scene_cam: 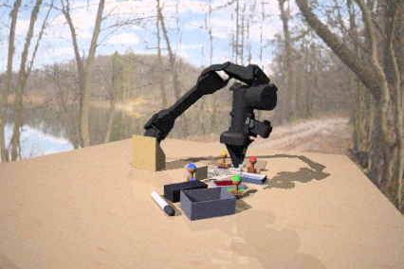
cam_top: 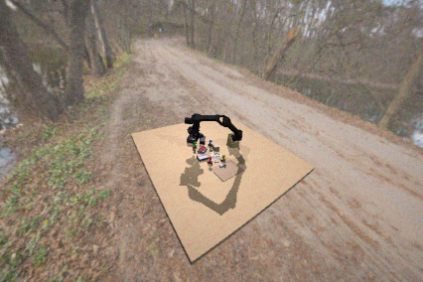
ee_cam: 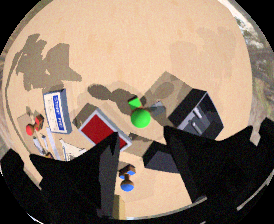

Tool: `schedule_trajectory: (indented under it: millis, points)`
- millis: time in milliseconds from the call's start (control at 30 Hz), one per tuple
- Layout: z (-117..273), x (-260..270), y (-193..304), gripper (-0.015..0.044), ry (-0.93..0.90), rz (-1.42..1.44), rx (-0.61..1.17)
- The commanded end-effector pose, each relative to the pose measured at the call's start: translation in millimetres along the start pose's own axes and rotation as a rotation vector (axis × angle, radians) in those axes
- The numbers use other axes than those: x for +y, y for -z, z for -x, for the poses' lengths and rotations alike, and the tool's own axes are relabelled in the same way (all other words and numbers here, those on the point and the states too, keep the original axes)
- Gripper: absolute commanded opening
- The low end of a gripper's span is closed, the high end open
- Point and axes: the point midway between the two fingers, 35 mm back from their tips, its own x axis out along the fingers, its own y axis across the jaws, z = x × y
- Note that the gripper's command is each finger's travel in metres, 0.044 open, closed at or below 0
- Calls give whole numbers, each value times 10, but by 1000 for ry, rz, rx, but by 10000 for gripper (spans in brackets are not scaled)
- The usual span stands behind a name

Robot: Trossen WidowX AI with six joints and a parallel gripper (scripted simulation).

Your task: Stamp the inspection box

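While my fingers (scene_cam: 237, 164) are hanging half-open, holding nothing, the green-knobbed stamp (scene_cam: 236, 183) (ee_cam: 140, 118) is standing beside the red pad (scene_cam: 224, 183) (ee_cam: 101, 131), inward from the tabletop's edges; PASS unconfirmed. Descending off-centre could topple it. Wrist view is showing most of the pad's face; exterior is foreshortening it.

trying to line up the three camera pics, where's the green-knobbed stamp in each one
Top: near the middle, tiny, just below the arm's gripper end, a green-knobbed stamp.
Exterior: right of centre, low, behind the open grey box's right corner.
Wrist: centre, beyond the gap between the fingertips.
Shared landmark: the red ink pad beside it.
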Motion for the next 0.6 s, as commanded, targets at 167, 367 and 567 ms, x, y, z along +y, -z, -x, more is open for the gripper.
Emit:
schedule_trajectory:
  millis: [167, 367, 567]
  points:
    - [-64, 2, 4, 211, -16, 3, -4]
    - [-162, -6, -3, 211, -16, 3, -5]
    - [-259, -13, -8, 211, -16, 3, -5]
